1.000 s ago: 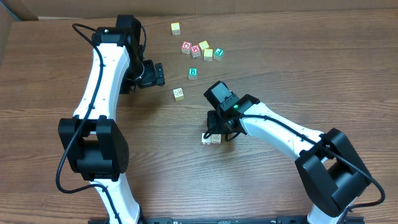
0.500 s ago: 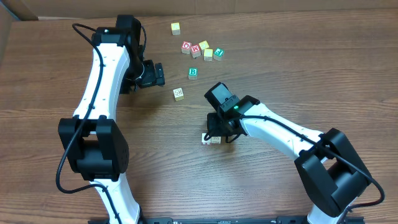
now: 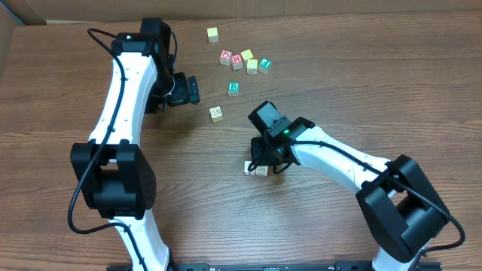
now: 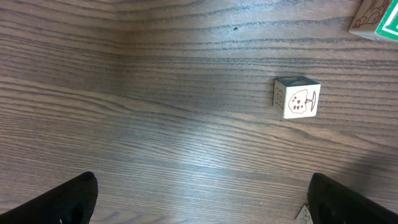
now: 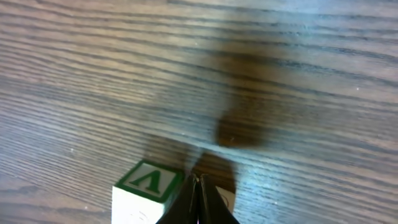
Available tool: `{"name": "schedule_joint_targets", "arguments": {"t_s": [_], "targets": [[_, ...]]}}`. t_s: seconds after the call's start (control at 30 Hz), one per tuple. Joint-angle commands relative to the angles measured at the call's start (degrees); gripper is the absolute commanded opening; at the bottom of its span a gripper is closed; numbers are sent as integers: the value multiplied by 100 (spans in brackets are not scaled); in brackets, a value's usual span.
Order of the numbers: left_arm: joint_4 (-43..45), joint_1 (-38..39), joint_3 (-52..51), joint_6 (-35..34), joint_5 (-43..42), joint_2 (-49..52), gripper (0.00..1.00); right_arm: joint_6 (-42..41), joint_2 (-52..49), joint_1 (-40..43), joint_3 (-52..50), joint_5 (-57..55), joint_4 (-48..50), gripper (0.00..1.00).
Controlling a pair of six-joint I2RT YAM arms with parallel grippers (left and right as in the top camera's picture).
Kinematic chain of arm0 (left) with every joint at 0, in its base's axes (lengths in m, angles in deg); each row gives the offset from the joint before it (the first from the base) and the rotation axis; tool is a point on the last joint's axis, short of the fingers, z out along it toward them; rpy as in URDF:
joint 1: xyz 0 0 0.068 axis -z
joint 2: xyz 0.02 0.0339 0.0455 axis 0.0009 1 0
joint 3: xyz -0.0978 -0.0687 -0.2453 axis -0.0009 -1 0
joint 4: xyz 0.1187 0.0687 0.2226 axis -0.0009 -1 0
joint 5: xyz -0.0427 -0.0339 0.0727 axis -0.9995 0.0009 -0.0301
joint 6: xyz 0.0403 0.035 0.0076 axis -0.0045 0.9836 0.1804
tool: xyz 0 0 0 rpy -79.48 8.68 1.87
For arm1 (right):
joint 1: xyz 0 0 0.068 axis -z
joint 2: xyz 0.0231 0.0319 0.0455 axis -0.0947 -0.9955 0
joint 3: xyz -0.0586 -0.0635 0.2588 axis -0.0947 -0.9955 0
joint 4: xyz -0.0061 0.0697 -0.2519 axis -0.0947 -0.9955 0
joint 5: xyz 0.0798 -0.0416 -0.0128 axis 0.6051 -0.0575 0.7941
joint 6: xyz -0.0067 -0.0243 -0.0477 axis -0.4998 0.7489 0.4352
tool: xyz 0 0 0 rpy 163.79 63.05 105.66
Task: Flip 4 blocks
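While the right claw (image 3: 263, 159) is clenched on nothing, its tips just beside the two blocks (image 3: 260, 169), the wide-open left claw (image 3: 192, 90) stands well farther off.

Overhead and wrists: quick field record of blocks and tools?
left tool: open, empty
right tool: shut, tips between two blocks
green V block: left of tips in wrist view
second block: right of tips, mostly hidden
tree-picture block: alone, ahead of left tool
green B block: alone
far cluster: five blocks, no tool near
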Motion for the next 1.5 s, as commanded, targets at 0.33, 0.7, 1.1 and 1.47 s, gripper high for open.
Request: {"name": "schedule_joint_targets", "arguments": {"t_s": [0.33, 0.7, 1.1, 1.47], "targets": [[15, 50, -4, -120, 15, -120, 100, -1143, -2, 433, 621, -48, -1010, 4], [11, 50, -4, -120, 15, -120, 100, -1781, -4, 192, 201, -46, -964, 4], [13, 50, -4, -120, 15, -120, 100, -1779, -4, 179, 188, -50, -975, 4], [7, 50, -4, -120, 15, -120, 100, -1781, -4, 177, 138, 74, -990, 4]]}}
